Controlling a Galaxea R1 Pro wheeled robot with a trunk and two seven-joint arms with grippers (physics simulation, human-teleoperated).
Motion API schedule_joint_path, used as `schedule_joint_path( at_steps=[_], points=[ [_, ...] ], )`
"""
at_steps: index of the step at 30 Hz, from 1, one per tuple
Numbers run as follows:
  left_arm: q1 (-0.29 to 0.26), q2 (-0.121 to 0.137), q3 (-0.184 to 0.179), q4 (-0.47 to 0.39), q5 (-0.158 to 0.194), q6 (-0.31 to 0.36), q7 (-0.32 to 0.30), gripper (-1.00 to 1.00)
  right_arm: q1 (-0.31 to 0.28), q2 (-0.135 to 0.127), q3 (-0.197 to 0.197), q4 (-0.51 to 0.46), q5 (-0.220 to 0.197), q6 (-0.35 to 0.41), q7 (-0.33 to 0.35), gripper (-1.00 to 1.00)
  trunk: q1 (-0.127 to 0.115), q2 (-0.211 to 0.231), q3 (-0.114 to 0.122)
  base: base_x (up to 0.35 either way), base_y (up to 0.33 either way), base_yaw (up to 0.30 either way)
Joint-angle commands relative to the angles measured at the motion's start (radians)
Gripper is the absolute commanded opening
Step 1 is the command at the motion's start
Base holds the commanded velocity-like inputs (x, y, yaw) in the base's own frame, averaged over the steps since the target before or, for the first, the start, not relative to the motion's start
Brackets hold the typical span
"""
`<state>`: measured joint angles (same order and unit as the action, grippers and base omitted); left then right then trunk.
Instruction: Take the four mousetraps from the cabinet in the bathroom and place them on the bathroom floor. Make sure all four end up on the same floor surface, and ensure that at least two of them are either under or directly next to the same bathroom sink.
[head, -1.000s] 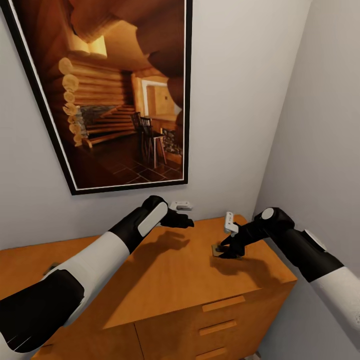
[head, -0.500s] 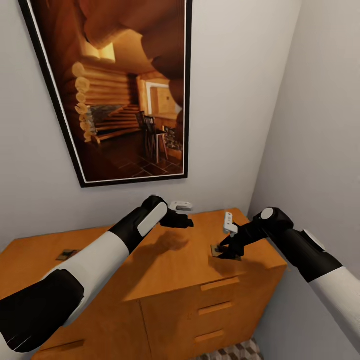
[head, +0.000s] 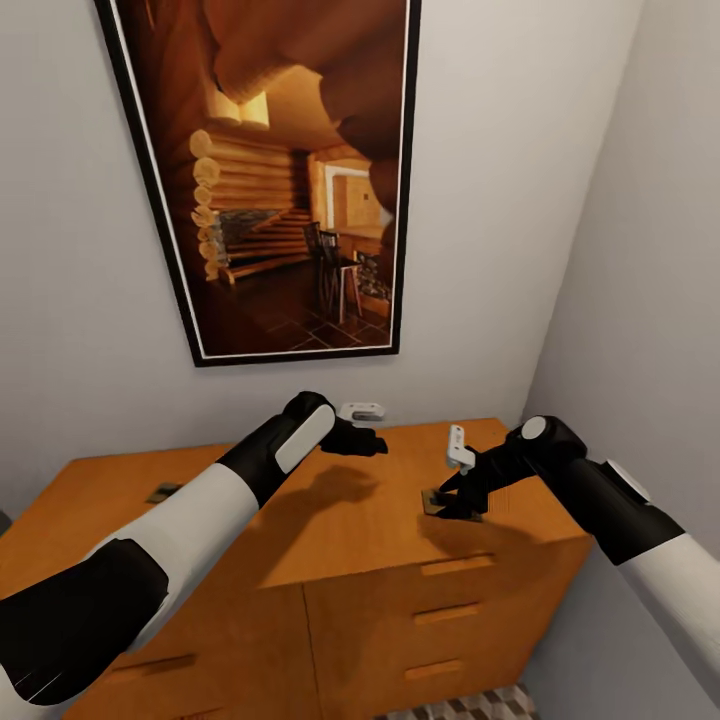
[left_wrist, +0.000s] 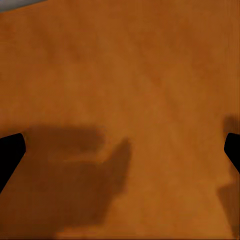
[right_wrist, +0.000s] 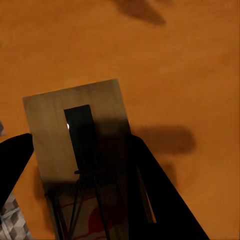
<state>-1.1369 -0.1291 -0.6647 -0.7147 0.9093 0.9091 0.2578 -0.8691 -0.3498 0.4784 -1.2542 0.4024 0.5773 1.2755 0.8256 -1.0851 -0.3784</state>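
Over the cabinet (head: 350, 530) surface near its right front edge, the right tool (head: 460, 503) holds a mousetrap (right_wrist: 80, 150) between its fingers. Stay closed on the slab's long edges while carrying it. The left tool (head: 372, 443) hovers open; another mousetrap (head: 163, 492) lies far left.

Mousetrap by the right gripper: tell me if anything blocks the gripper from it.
Nothing visible does. The right gripper already holds the mousetrap over the cabinet top, one finger either side of the slab, with only bare wood around it.
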Motion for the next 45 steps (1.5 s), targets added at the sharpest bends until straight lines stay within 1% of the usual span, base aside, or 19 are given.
schedule_joint_path(
  at_steps=[1,8,14,20,45],
  points=[
    [-0.001,0.0,-0.003,0.0,0.011,0.001,0.009,1.0,-0.001,0.0,0.001,-0.002,0.004,0.009,0.004,-1.0,0.0,-0.001,-0.001,0.0,0.0,0.092],
    [-0.001,0.0,-0.003,0.005,0.011,-0.001,0.009,1.0,-0.001,0.005,0.002,-0.002,0.003,0.009,0.004,-1.0,0.0,-0.001,-0.001,-0.043,0.021,0.027],
    [-0.001,0.0,-0.003,0.005,0.011,0.0,0.01,1.0,-0.001,0.02,0.002,-0.001,0.004,0.008,0.004,-1.0,0.0,-0.001,-0.001,-0.201,0.113,0.001],
    [-0.001,0.0,-0.004,0.005,0.01,0.0,0.011,1.0,0.0,0.023,0.003,-0.002,0.004,0.007,0.004,-1.0,0.0,-0.001,-0.001,-0.042,0.022,0.047],
    [-0.001,0.004,-0.004,0.001,0.003,0.006,0.014,1.0,0.001,0.024,0.005,-0.001,0.006,0.007,0.002,-1.0,0.0,-0.001,-0.001,-0.001,0.001,0.276]
  ],
)
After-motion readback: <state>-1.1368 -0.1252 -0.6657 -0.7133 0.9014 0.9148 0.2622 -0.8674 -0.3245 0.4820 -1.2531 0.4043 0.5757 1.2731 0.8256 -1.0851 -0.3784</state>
